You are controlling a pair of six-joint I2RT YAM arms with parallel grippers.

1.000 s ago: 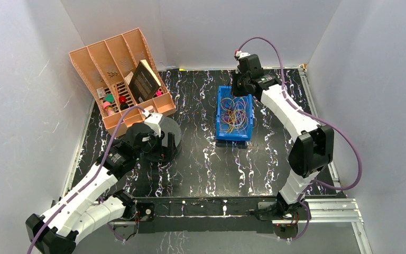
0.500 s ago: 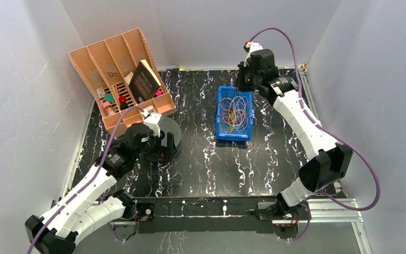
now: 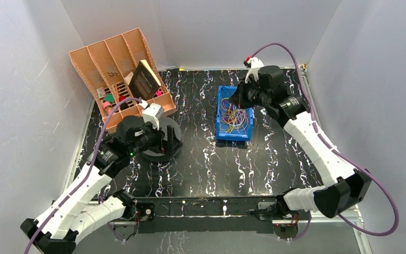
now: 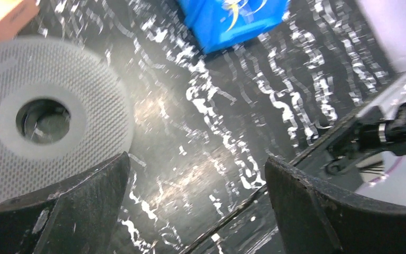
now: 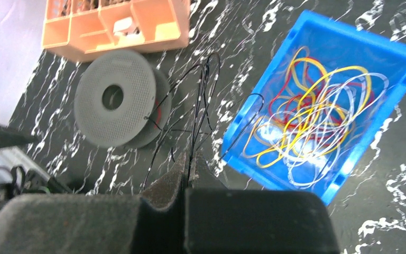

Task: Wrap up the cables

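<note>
The right fingers (image 5: 185,180) are pressed fully together, pinching a thin dark cable (image 5: 203,100) whose loose loops hang out beyond the fingertips above the table (image 5: 391,211). One strand of it runs off to the left of these fingers as far as the edge of a grey spool (image 5: 121,103); whether it is fixed there cannot be told. Ahead and to the right of the closed fingertips is a blue bin (image 5: 349,39) holding a tangle of coloured cables (image 5: 317,127), yellow, red and pale ones mixed, and one loop of the dark cable hangs over the bin's near wall. Beyond the spool, further from the fingers, stands an orange organiser (image 5: 153,26). The left fingers (image 3: 161,142) are spread as wide as they go and hold nothing. In their own view the spool lies flat on the table just past the left-hand finger, and a corner of the bin shows well ahead of the gap between them.
</note>
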